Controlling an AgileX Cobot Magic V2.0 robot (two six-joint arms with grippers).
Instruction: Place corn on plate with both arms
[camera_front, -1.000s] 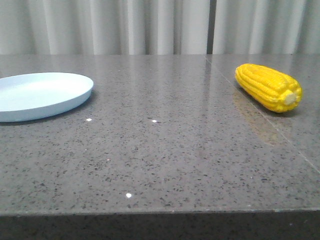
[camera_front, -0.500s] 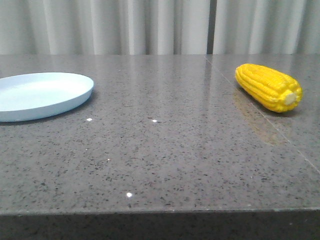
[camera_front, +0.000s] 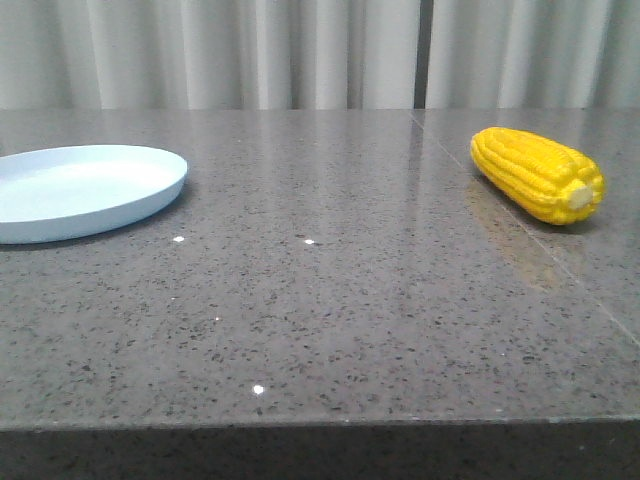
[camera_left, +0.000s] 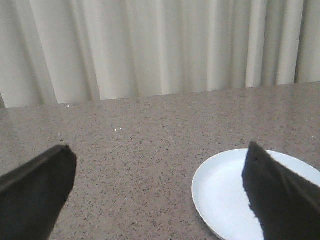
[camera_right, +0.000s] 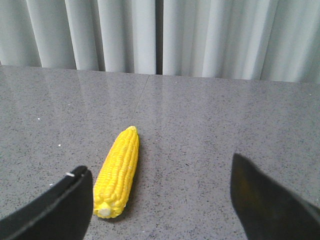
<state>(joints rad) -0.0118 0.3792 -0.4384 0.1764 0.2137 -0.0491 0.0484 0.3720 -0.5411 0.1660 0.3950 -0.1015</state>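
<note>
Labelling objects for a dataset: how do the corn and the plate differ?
The corn is bright yellow and ridged with kernels; the plate is pale blue and smooth. The corn is a long cob lying on the table's right, the plate round, shallow, on the left. Both rest untouched on the grey table.

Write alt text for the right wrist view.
A yellow corn cob lies on a speckled grey table, stub end toward the camera, ahead of the open right gripper. Pale curtains hang behind.
</note>
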